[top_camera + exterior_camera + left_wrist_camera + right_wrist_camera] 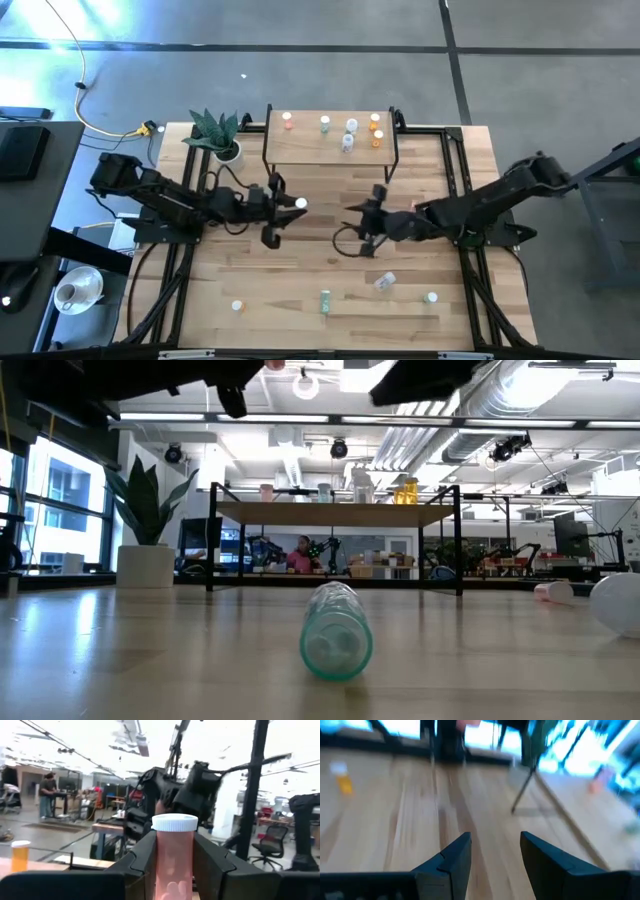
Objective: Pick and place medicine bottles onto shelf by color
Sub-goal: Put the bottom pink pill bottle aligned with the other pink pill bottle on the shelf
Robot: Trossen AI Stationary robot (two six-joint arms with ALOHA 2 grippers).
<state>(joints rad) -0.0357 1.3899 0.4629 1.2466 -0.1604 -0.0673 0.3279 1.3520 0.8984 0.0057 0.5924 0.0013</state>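
My left gripper (294,204) is shut on a pink-red medicine bottle (174,865) with a white cap, high above the middle of the table. My right gripper (353,218) faces it from the right, open and empty (495,854). The shelf (330,152) stands at the far edge. Pink (287,120), green (325,124), clear-white (350,128) and orange (376,122) bottles stand on it. More bottles are on the near tabletop: an orange one (237,306), a green one (337,632) lying on its side, a clear one (385,283) and another (431,297). My left gripper pinches the bottle's body (173,851) between its two fingers, just below the white cap (174,822). The fingers (142,857) come level, from the table's left. The bottle stands upright, cap up, lifted clear of the table.
A potted plant (218,135) stands left of the shelf at the far edge. A pink bottle (553,591) lies on the table under my right arm. Free tabletop lies between the shelf and the near bottles.
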